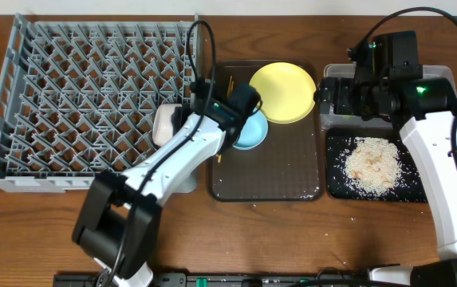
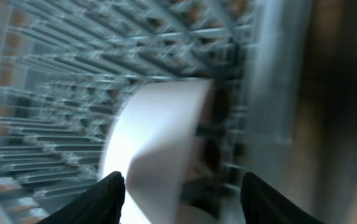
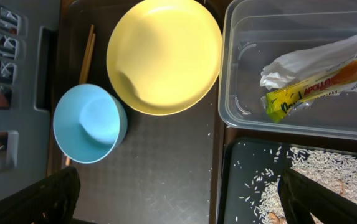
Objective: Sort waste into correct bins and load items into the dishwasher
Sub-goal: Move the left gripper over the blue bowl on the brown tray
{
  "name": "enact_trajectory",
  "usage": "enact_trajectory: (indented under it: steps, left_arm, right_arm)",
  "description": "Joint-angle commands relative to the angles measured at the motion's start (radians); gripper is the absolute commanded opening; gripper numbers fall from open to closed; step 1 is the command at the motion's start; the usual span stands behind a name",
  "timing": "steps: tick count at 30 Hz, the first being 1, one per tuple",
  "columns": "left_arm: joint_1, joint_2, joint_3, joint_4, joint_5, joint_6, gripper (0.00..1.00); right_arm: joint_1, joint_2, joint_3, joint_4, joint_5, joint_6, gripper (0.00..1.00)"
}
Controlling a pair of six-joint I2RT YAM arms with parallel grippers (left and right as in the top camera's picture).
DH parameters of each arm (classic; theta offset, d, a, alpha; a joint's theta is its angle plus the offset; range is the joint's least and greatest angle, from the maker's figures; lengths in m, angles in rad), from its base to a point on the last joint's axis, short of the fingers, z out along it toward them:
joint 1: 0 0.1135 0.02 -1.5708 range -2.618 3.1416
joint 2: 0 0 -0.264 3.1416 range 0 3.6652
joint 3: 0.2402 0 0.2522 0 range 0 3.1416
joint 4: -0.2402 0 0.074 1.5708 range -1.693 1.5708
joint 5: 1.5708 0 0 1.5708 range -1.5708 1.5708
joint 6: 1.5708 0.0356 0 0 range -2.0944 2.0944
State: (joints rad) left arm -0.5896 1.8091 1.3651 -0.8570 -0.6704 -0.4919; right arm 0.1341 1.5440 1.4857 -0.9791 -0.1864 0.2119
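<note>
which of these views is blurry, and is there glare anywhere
Left wrist view: heavily motion-blurred, the white bowl and grey rack smear into streaks. Right wrist view: sharp, with a soft sheen on the yellow plate and reflections on the clear box. Overhead view: crisp, evenly lit, no strong glare.

Dish rack (image 1: 76, 104) left, serving tray (image 1: 284, 167) with plate (image 1: 284, 92) and bowl (image 1: 254, 132) in the middle, rice tray (image 1: 336, 179) right
</note>
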Motion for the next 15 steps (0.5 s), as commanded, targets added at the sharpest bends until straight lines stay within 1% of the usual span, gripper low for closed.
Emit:
enact_trajectory:
  steps: [1,3,5,8,10,15]
  left_arm:
    - [0.001,-0.076,0.074,0.0,0.253,0.023,0.63]
    - [0.001,-0.106,0.085,0.019,0.337,-0.011,0.63]
    - [0.001,-0.127,0.085,0.041,0.42,-0.08,0.63]
    - [0.001,-0.122,0.08,0.066,0.521,-0.149,0.63]
    - [-0.002,-0.105,0.068,0.087,0.555,-0.168,0.63]
    - [-0.004,-0.026,0.06,0.109,0.555,-0.175,0.63]
  right_arm:
    - [-0.002,-0.006,-0.001,-0.002,0.003,0.0,0.99]
    - [-0.002,-0.006,-0.001,-0.002,0.003,0.0,0.99]
    - [-0.002,-0.006,-0.001,-0.002,0.003,0.0,0.99]
    - [-0.002,-0.006,-0.001,-0.002,0.003,0.0,0.99]
    - [-0.002,-0.006,-0.001,-0.002,0.003,0.0,0.99]
    - [-0.002,-0.006,-0.001,-0.002,0.003,0.0,0.99]
